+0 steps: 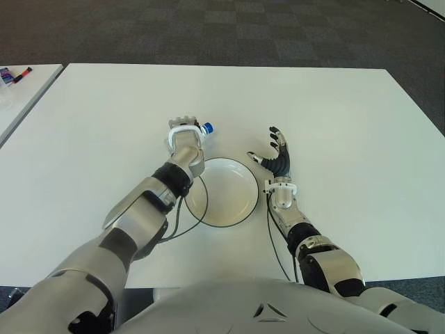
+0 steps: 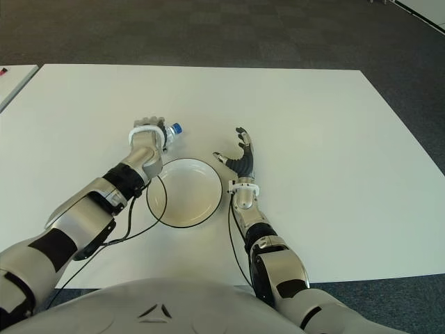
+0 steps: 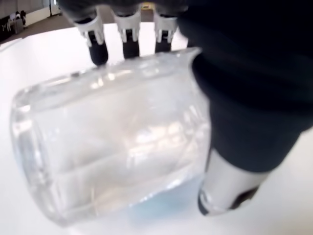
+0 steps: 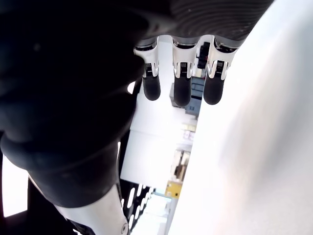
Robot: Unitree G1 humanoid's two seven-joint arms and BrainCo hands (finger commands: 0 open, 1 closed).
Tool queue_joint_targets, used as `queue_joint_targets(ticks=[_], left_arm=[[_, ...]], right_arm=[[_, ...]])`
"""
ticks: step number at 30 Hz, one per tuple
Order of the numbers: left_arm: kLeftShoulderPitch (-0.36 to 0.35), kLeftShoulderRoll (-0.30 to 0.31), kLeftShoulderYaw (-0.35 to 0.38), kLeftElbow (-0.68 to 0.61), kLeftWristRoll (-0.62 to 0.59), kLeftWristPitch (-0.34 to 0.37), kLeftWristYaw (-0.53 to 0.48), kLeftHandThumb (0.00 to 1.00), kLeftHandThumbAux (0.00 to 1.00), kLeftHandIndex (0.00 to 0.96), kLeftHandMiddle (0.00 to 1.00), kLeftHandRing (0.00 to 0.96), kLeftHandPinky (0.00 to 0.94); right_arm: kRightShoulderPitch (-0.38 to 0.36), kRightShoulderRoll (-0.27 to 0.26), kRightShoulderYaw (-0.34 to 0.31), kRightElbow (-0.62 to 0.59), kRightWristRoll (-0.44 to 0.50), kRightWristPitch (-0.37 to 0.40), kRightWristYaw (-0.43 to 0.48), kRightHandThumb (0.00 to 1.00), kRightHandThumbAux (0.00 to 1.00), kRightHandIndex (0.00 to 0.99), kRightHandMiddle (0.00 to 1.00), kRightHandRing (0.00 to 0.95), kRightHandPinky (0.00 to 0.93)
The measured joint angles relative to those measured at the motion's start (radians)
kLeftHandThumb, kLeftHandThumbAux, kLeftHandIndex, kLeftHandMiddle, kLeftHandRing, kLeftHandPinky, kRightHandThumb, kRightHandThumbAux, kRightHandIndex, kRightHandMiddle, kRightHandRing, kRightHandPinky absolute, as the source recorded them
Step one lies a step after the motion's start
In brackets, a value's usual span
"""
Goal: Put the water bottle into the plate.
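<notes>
A clear water bottle (image 3: 112,142) with a blue cap (image 1: 207,128) lies on its side in my left hand (image 1: 183,134), whose fingers are still open around it. The hand and bottle show just beyond the far left rim of the white plate (image 1: 221,191), which has a dark rim and nothing inside. In the left wrist view the bottle fills the palm, with fingertips (image 3: 129,46) open beyond its far side. My right hand (image 1: 277,154) stands beside the plate's right edge, fingers spread and holding nothing.
The white table (image 1: 334,118) stretches wide on all sides of the plate. A second table (image 1: 17,90) with small coloured items at its far corner stands at the left. Dark carpet lies beyond. A black cable (image 1: 182,224) loops by the plate's near left side.
</notes>
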Motion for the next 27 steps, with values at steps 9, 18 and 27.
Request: queue_joint_targets(ticks=[9,18,27], left_arm=[[0.049,0.0,0.041,-0.047,-0.024,-0.026,0.157,0.438,0.736,0.244,0.124,0.103,0.178],[0.082,0.0,0.078,-0.056,-0.046,-0.093,0.296,0.707,0.704,0.421,0.217,0.176,0.219],[0.099,-0.001,0.088,-0.051,-0.056,-0.129,0.386,0.72,0.7,0.431,0.258,0.226,0.254]], right_arm=[[-0.001,0.001,-0.004,0.001,0.001,0.0,0.006,0.0,0.946,0.152,0.118,0.122,0.174],[-0.001,0.002,-0.008,0.004,0.001,-0.005,0.006,0.0,0.947,0.154,0.123,0.128,0.178],[-0.002,0.004,-0.012,0.008,0.004,-0.014,0.007,0.0,0.941,0.151,0.123,0.127,0.175]])
